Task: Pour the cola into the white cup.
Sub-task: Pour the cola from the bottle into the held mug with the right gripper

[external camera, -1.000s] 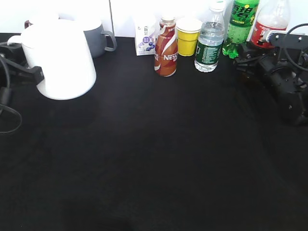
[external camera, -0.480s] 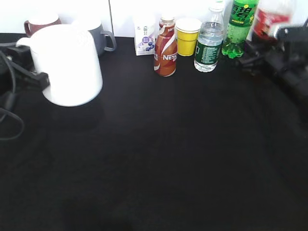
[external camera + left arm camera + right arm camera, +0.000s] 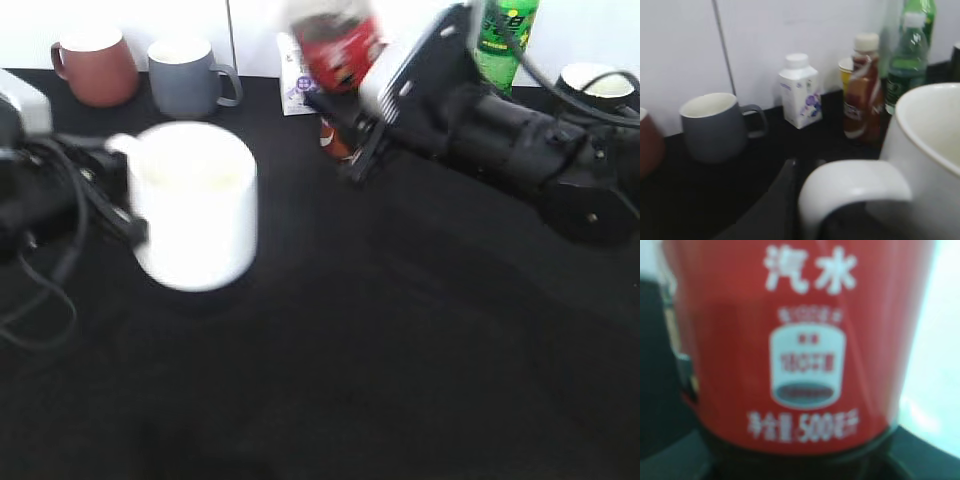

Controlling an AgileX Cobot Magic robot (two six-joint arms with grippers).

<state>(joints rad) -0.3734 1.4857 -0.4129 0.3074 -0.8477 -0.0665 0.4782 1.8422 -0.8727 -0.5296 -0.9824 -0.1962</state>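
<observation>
The white cup (image 3: 195,205) is blurred at centre left, held off the table by its handle in my left gripper (image 3: 122,198). In the left wrist view the cup's handle (image 3: 855,182) sits against my left gripper (image 3: 807,167), with the cup's open mouth (image 3: 932,125) on the right. My right gripper (image 3: 342,118) reaches across the middle, shut on the cola (image 3: 335,40), which is lifted and blurred near the top centre. The cola's red label (image 3: 800,340) fills the right wrist view, with dark liquid below it; the fingers show blurred at the bottom corners.
A brown-red mug (image 3: 95,65) and a grey mug (image 3: 185,75) stand at the back left. A white carton (image 3: 800,90), the Nescafe bottle (image 3: 865,90) and a water bottle (image 3: 905,65) line the back. A green bottle (image 3: 505,40) and a black mug (image 3: 590,85) are at the back right.
My left gripper has carried the white cup right and toward the front. My right arm has taken the cola from the back right and swung it left across the middle.
</observation>
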